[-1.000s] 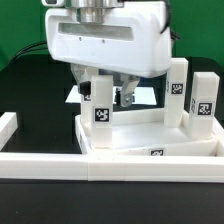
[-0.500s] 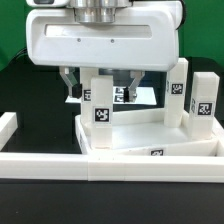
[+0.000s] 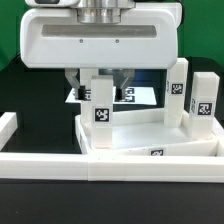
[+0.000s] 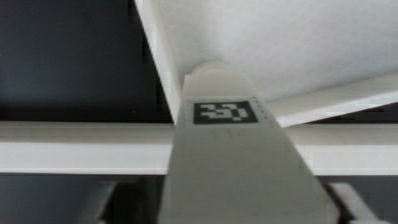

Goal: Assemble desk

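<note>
The desk top point(image 3: 150, 137), a white tray with a raised rim, lies tilted against the front wall. One short white tagged leg point(image 3: 100, 102) stands upright at its near corner on the exterior view's left. My gripper point(image 3: 100, 90) hangs straight over this leg, one finger on each side of its upper part. A narrow gap still shows on both sides, so the jaws stand open around it. In the wrist view the leg point(image 4: 228, 150) fills the middle, with the desk top point(image 4: 267, 40) beyond it and my gripper point(image 4: 226, 208) straddling the leg. Two more legs point(image 3: 178, 93) point(image 3: 204, 100) stand at the desk's far side.
A low white border wall point(image 3: 50, 162) runs along the front, with a piece point(image 3: 8, 126) at the exterior view's left. The marker board point(image 3: 143, 96) lies on the black table behind the gripper. A green backdrop stands at the rear.
The gripper has stayed around the standing leg, and its fingers have drawn in toward the leg's sides. The leg and desk top have not moved.
</note>
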`<state>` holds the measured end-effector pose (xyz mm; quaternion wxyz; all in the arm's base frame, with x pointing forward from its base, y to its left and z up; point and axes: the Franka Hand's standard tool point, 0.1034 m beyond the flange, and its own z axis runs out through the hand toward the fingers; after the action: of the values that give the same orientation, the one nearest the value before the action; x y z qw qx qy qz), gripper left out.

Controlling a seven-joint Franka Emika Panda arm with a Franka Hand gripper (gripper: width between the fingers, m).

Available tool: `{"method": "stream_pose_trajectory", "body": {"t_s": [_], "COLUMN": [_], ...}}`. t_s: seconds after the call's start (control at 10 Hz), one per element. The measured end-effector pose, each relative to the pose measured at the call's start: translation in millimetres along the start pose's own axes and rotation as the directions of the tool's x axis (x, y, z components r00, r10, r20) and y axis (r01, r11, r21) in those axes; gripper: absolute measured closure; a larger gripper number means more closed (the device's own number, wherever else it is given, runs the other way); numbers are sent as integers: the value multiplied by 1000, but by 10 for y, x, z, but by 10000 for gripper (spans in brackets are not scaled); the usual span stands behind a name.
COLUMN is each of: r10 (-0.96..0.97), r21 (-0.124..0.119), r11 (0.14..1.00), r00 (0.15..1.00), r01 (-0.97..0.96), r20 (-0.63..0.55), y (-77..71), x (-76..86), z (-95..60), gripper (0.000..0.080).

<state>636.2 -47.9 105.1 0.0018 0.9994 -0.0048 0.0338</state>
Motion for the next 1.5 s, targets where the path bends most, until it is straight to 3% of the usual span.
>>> {"method": "stream_pose_trajectory", "body": {"t_s": [0.3,0.6,0.9,1.3,1.5], "r10": [31,406,749,986,995], "r21": [0,4,4,-10,-9], "r11": [1000,914,663,167,96], "r00": [1000,914,663,167,96], "r01": [-31,-406,-749,-986,-995], "r20": [0,-5,-8,-1,3], "y": [1,-20,6,7,10], "x": [-2,-1,-15,-26,-29], "z": [2,8,20,24,26], "gripper": [510,510,510,510,509]}}
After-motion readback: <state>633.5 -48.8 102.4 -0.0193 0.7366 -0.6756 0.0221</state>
